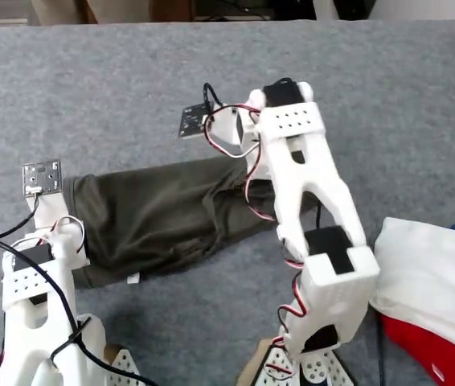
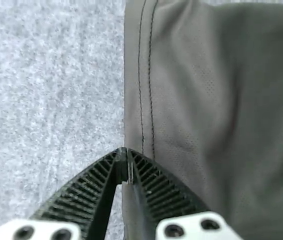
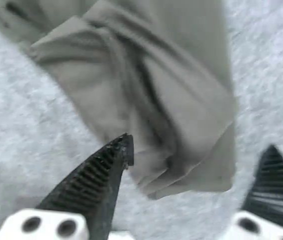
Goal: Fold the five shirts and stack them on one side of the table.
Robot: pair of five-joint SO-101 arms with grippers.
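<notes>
The olive shirt (image 1: 155,221) lies stretched across the middle of the grey worktop (image 1: 131,96), rumpled, with a loose crease running through its centre. On my left wrist view, the left pincer (image 2: 126,150) has its tips together right at the shirt's double-stitched hem, with the edge of the cloth running in between them, so I read it as pinched closed on that hem. In the high view, that end of the shirt lies toward the left side of the worktop, just ahead of the left arm (image 1: 38,297). On my right wrist view, the right pincer (image 3: 199,150) hangs over the shirt's other end with its two fingers spread wide apart and nothing between them. The cloth below it is bunched into several overlapping folds. From above, the right arm (image 1: 308,193) crosses over that end of the shirt and hides part of it from me. I count three shirts in all: the olive one, plus a white shirt (image 1: 428,273) lying on top of a red shirt (image 1: 424,346) at the right edge of the worktop, well apart from the olive one. A small white tag (image 1: 133,278) sticks out from the near edge of the olive shirt, but it is too small for me to read.
</notes>
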